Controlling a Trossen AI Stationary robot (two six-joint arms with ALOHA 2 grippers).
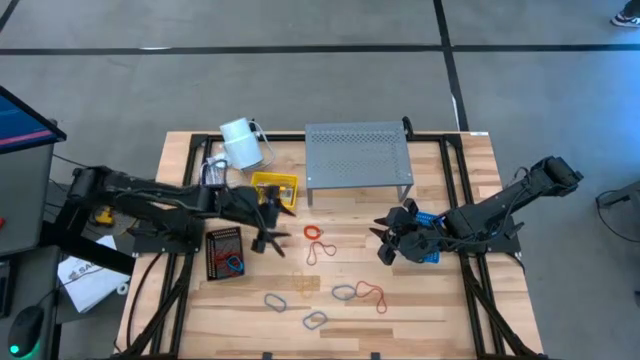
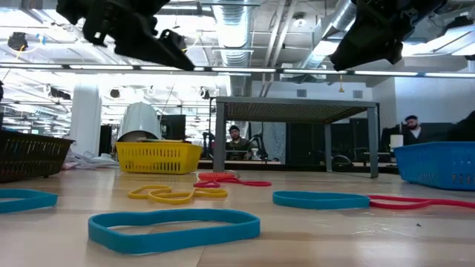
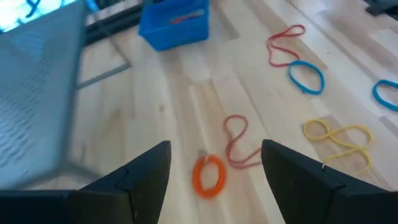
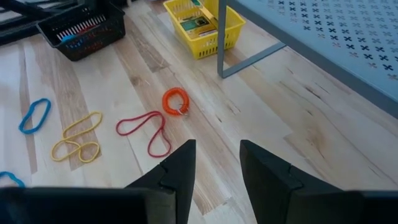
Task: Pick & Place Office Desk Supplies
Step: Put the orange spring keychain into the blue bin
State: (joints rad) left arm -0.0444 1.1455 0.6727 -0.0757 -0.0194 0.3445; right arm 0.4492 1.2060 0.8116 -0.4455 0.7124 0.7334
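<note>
Left gripper (image 1: 268, 240) spread wide and empty beside the yellow basket (image 1: 275, 188), orange band (image 1: 313, 232) on the table nearby; right gripper (image 1: 388, 240) half parted, grasping nothing, near the blue basket (image 1: 428, 218).

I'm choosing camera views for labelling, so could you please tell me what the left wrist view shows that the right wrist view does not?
Only the left wrist view shows the blue basket, with something red inside. Only the right wrist view shows the yellow basket holding small boxes and the dark basket. Both show the small orange loop, the long red rubber band, the yellow rubber bands, blue bands, and the grey perforated shelf.
</note>
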